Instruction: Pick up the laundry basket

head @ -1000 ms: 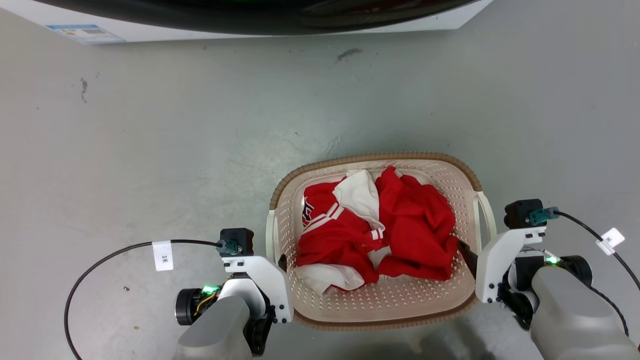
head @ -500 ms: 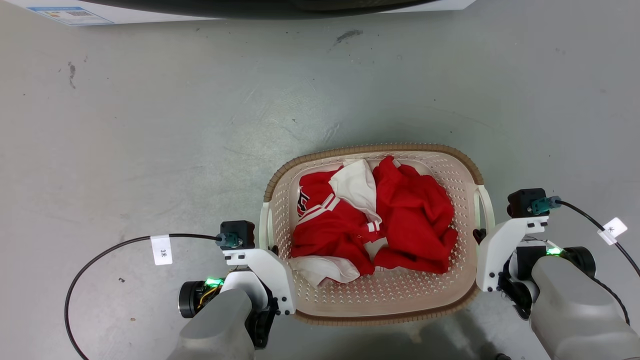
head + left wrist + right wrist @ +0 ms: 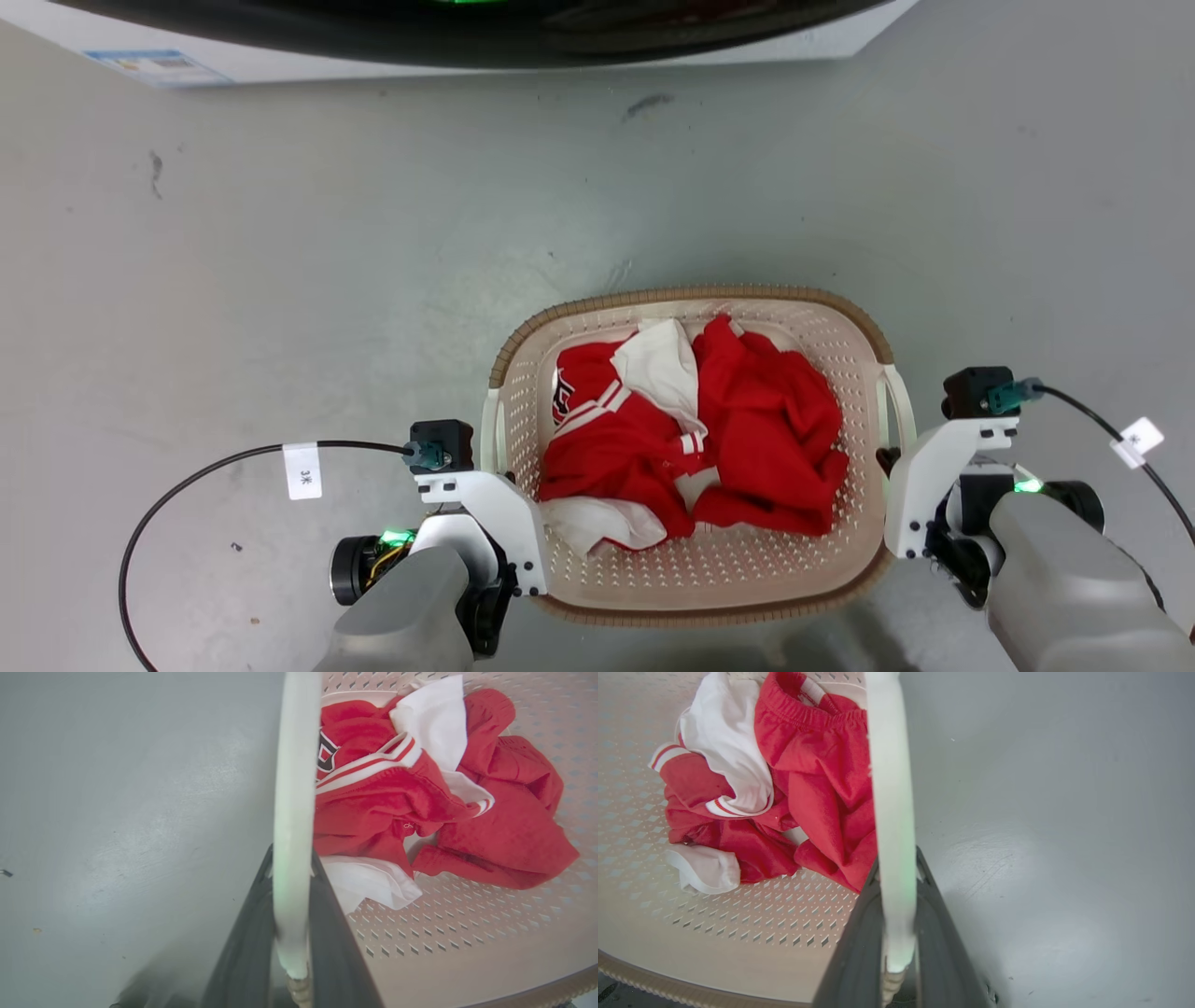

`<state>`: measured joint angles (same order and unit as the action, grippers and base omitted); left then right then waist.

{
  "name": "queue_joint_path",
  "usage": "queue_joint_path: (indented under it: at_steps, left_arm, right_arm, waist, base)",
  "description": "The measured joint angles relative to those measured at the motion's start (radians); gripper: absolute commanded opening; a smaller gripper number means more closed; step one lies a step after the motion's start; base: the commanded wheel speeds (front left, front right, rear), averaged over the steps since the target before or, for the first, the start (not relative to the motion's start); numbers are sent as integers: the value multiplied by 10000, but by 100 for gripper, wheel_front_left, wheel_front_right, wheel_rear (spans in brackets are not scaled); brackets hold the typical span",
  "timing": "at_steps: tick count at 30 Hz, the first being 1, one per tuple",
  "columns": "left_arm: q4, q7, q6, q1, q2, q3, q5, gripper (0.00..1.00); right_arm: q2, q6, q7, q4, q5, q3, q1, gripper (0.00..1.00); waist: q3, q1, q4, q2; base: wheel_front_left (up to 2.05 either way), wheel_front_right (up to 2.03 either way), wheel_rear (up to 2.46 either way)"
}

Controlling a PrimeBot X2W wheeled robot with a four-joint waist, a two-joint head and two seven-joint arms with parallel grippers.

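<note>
The laundry basket (image 3: 691,297), cream perforated plastic with a brown woven-look rim, sits low in the head view between my two arms and holds red and white clothes (image 3: 695,439). My left gripper (image 3: 509,478) is at its left loop handle (image 3: 487,439). In the left wrist view the white handle (image 3: 292,812) runs between the dark fingers (image 3: 247,933), which are shut on it (image 3: 290,868). My right gripper (image 3: 887,459) is at the right handle (image 3: 904,411). There too the handle (image 3: 889,788) is clamped between the fingers (image 3: 943,952) of the gripper (image 3: 896,858). A shadow lies under the basket's near edge.
A big white washing machine (image 3: 840,37) with a dark door spans the top of the head view. Bare grey floor (image 3: 280,280) surrounds the basket. Black tagged cables (image 3: 215,467) loop out from both wrists.
My right finger, inside the basket wall a second ago, now sits at the right handle. The basket has shifted slightly left between my arms. The head camera dipped and came back.
</note>
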<state>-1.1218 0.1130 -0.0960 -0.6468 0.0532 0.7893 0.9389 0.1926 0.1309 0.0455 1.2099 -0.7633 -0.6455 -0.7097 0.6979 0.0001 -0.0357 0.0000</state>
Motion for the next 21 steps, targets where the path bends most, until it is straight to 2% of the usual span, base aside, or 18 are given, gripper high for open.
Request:
queue_joint_path:
  at_steps: [4, 21]
  left_arm:
    - [-128, -332, 192, -19, 10, 263, 180, 0]
    - [-1315, -3170, 1198, -525, 40, 848, 780, 0]
  right_arm:
    - [10, -2, 203, 25, -345, -132, 264, 0]
    - [274, -19, 3131, -516, -1666, -1185, 519, 0]
  waist:
    - [-538, -1, 7, 0]
    - [-3339, -2, 165, 0]
  base:
    - [0, 0, 0]
    - [0, 0, 0]
